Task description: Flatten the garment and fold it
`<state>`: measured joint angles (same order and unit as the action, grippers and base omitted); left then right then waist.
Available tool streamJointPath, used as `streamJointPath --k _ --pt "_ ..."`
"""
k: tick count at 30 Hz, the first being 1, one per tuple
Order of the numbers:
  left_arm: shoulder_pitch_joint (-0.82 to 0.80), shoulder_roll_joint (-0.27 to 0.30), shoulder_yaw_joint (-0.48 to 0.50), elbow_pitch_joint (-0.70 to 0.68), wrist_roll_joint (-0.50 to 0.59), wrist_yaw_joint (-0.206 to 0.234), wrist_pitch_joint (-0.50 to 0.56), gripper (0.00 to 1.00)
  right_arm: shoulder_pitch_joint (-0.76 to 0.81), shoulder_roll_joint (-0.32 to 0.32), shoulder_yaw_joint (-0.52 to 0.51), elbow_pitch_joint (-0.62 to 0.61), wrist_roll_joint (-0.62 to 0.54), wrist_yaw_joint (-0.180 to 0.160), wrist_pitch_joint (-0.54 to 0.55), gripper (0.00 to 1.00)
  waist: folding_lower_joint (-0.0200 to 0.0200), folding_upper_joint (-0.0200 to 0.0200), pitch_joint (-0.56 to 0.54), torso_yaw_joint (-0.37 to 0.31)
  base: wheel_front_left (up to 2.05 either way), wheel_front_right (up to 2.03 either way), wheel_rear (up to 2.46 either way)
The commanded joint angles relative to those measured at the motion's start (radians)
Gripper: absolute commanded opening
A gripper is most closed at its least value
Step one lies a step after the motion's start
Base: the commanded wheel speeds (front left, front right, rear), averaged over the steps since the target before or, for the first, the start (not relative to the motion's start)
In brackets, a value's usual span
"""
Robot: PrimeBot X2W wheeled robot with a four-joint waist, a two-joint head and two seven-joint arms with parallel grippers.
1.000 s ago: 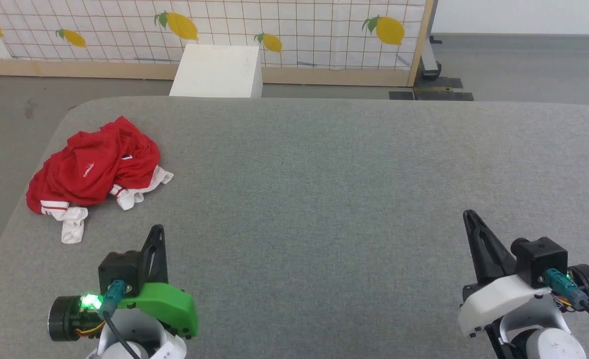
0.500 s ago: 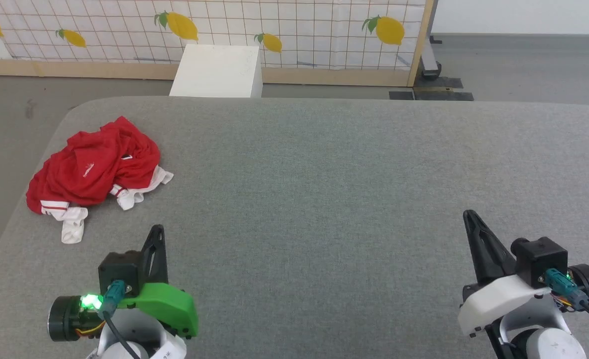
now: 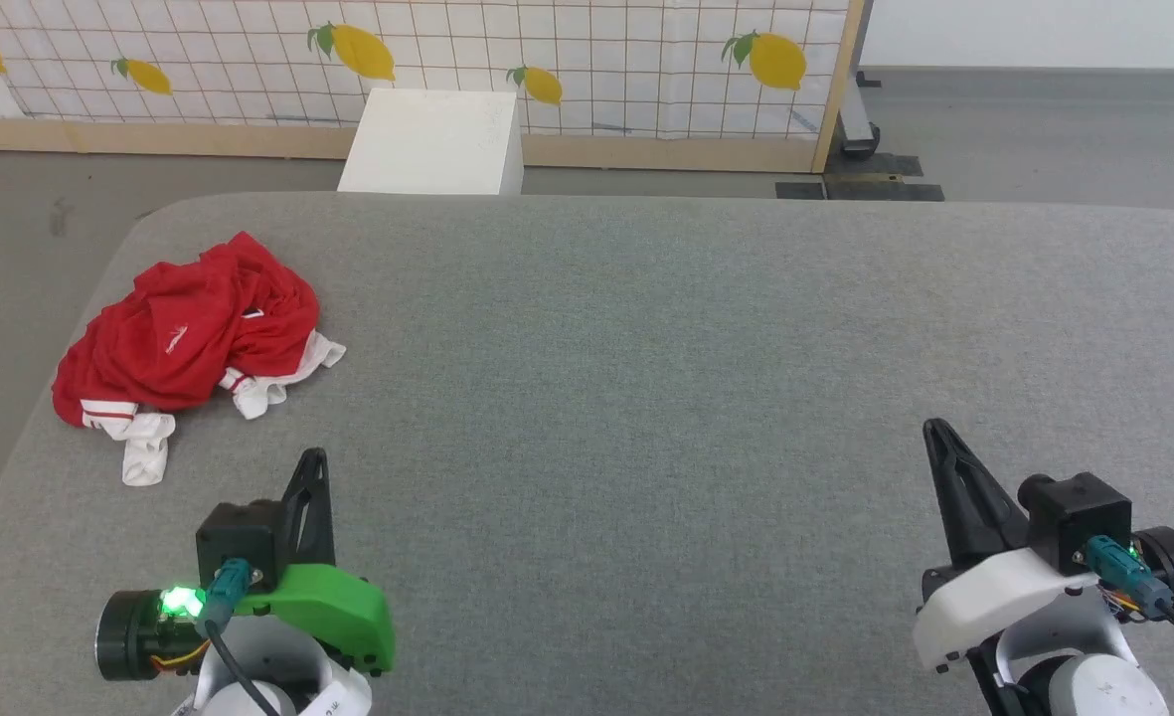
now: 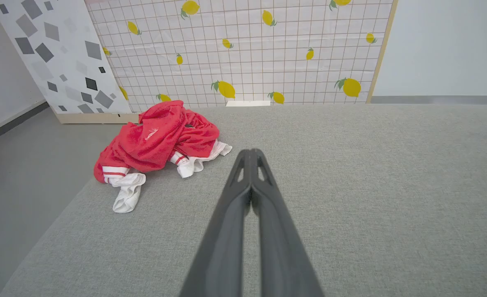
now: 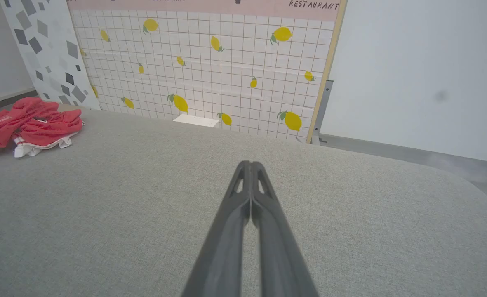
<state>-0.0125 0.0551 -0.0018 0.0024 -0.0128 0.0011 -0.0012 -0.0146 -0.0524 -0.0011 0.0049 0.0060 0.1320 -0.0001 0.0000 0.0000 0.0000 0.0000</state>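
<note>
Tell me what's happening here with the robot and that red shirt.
Nothing is being handled. The crumpled red jersey T-shirt with white sleeves lies heaped at the far left of the grey fabric table. The left gripper and right gripper are both shut, empty, well short of it. Flattening has not begun.

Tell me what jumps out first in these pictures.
A crumpled red shirt with white sleeves lies heaped at the far left of the grey table. The left gripper and right gripper are shut near the front, apart from it. A lemon-print screen stands behind.
</note>
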Motion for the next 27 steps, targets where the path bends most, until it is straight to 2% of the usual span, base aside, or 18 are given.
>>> streamJointPath --k 1,5,6,27 --pt "0.013 -0.005 0.002 -0.002 0.013 -0.001 0.001 0.0 0.015 0.002 0.001 -0.005 -0.006 -0.001 0.0 0.0 0.0 0.0 0.0 0.0 0.0 0.0 0.0" --pt "0.013 -0.005 0.002 -0.002 0.013 -0.001 0.001 0.0 0.015 0.002 0.001 -0.005 -0.006 -0.001 0.0 0.0 0.0 0.0 0.0 0.0 0.0 0.0 0.0" --pt "0.0 0.0 0.0 0.0 -0.001 0.0 0.0 1.0 0.0 0.0 0.0 0.0 0.0 0.0 0.0 1.0 0.0 0.0 0.0 0.0 0.0 0.0 0.0" --pt "-0.004 0.0 -0.026 0.04 -0.043 0.009 -0.037 1.0 0.006 0.0 -0.042 0.033 0.04 0.0 -0.037 1.0 0.0 0.0 0.0 0.0 0.0 0.0 0.0"
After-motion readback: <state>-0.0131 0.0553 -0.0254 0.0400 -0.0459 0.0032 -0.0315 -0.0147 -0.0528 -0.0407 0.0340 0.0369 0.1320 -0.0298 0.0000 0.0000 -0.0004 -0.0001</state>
